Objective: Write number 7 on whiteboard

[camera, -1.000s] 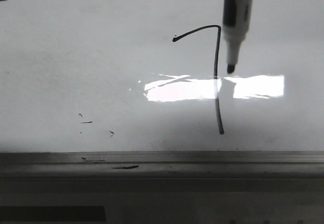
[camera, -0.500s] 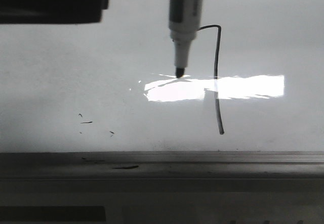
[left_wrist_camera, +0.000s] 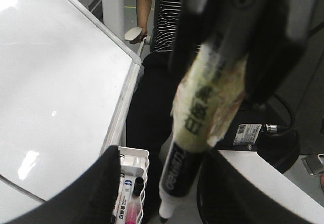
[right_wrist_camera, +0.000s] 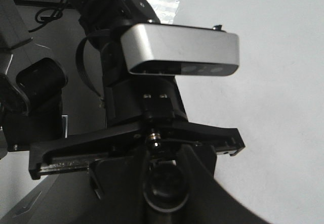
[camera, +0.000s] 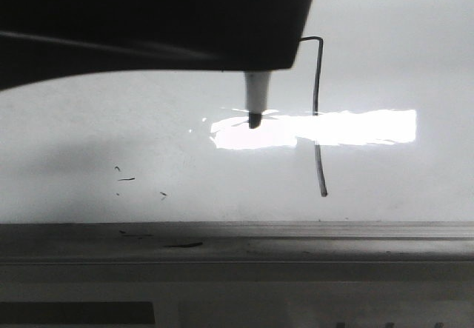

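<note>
I see the whiteboard [camera: 111, 150], smooth, shiny and pale grey, with a bright patch of glare across its middle. The number 7 [camera: 318, 121] is a thin black line right of center; its left top is hidden behind my dark left gripper [left_wrist_camera: 230, 52]. The marker [camera: 256, 100] pokes out below, its white cone and black tip over the glare, left of the stem. Close up, the jaws are open around the marker's black and yellowish barrel, which has printed writing I cannot read. A grey metal ledge [camera: 296, 239] runs along the near edge. I cannot tell how the right jaws stand.
</note>
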You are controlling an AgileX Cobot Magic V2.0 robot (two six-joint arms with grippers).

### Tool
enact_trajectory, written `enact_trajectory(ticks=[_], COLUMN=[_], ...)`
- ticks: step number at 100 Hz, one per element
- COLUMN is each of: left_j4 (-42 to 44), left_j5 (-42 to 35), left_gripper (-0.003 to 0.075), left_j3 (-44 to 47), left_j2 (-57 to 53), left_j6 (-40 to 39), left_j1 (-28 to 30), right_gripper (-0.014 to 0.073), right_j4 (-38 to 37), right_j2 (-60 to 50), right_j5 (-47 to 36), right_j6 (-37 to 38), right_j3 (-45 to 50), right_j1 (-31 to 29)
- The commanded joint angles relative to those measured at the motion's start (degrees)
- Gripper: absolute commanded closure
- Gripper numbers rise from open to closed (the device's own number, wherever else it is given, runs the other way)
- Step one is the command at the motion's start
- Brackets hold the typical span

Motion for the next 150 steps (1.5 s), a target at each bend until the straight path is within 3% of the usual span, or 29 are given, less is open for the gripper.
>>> enact_trajectory(ticks=[1, 13, 37, 70, 77, 96, 106, 126, 144, 150], left_j4=[-6.3, -6.3, -6.3, -5.2, -4.2, -3.3, -3.0, 3.6, 3.9, 3.9], left_j5=[2.9, 2.9, 3.3, 4.1, 4.1, 4.1, 1.2, -9.0, -20.5, -24.2], left_gripper=[0.0388, 0.0436, 0.0742, 0.0741, 0.0741, 0.0741, 0.0741, 0.0741, 0.0741, 0.0741], left_j3=[-1.9, -1.9, -1.9, -1.9, -1.9, -0.8, 0.9, 1.9, 0.0, -1.0], left_j2=[-0.7, -0.7, -0.7, -0.7, -0.7, -0.6, -0.6, -0.6, -0.7, -0.7], left_j6=[0.4, 0.4, 0.4, 0.4, 0.4, -0.6, -8.0, -26.9, -36.2, -38.2], left_j1=[-0.5, -0.5, -0.5, -0.5, -0.5, -0.5, -0.5, -0.5, -0.5, -1.1], right_gripper=[0.0657, 0.0657, 0.0657, 0.0624, 0.0533, 0.0104, -0.0003, -0.0001, 0.0001, 0.0039], right_j4=[1.3, 1.4, 2.4, 4.3, 4.3, 4.3, 4.3, 4.3, 4.3, 4.3], right_j2=[-0.3, -0.3, -0.3, -0.3, -0.3, -1.3, -3.9, -9.8, -11.3, -11.3], right_j5=[-3.0, -3.0, -2.0, -1.0, -0.9, -2.9, -5.9, -11.7, -12.5, -12.0], right_j6=[-0.5, -0.5, -0.5, -0.5, -0.5, -0.5, -0.5, -0.5, -0.5, -0.5], right_j3=[-1.8, -1.8, -1.8, -1.8, -1.8, -2.0, -2.0, -2.0, -1.9, -1.9], right_j1=[0.2, 0.2, 0.2, 0.2, 0.2, 0.1, 0.1, 0.1, 0.1, 0.1])
